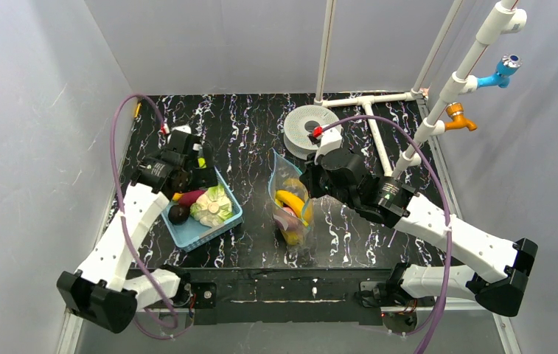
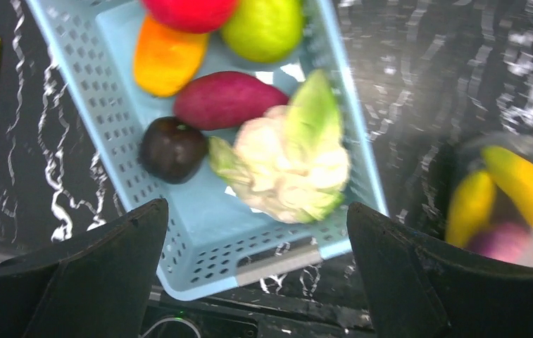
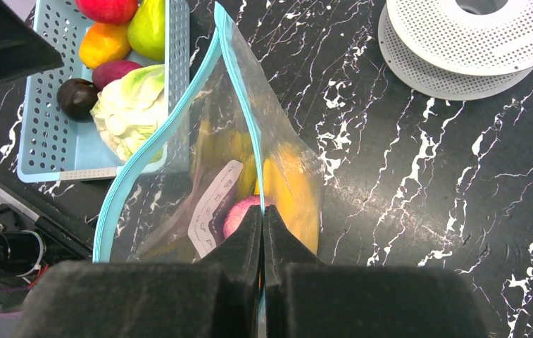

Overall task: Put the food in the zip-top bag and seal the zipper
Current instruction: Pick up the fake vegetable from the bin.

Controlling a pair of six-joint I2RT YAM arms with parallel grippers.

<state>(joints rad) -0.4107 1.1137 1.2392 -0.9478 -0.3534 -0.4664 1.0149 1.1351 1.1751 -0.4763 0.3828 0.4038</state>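
Clear zip-top bag [image 3: 207, 120] standing at centre frame with its mouth gaping, a yellow banana [image 1: 289, 199] and other toy food inside. The right gripper [image 3: 262, 211], at the bottom of its wrist view, is clamped on the bag's near edge where the light-blue zipper [image 3: 243, 105] runs in. The left gripper [image 2: 256, 267] hangs spread wide above the blue basket [image 2: 94, 105], the pale-green cabbage [image 2: 288, 158] just ahead of it.

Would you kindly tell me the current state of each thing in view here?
zip-top bag: upright, mouth open, partly filled.
zipper: unsealed.
right hand: shut on the bag's edge.
left hand: open, empty, above the basket.
basket: holds the cabbage and other pieces.
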